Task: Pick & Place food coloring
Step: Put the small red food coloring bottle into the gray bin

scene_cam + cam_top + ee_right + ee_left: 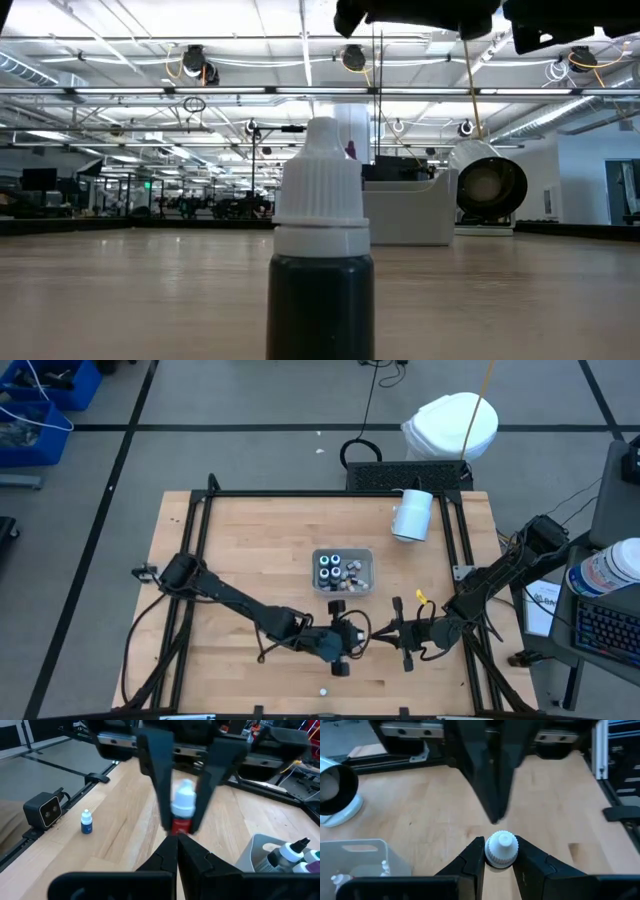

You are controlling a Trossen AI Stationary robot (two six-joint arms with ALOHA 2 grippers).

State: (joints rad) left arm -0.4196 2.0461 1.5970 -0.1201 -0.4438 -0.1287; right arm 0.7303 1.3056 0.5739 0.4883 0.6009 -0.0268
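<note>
Closest to the low camera, one dropper bottle [320, 250] stands on the counter [250, 540]. Low in the overhead frame, the left hand [501, 857] grasps another bottle [501, 849] by its body; right hand [176, 851] clenched, empty. Light, rigid, smooth plastic, best pinched at the body.

Wooden table [250, 550]: grey tray [365, 556] mid-table, white cylinder [411, 515] on side, small bottle [324, 690] near front edge.
</note>
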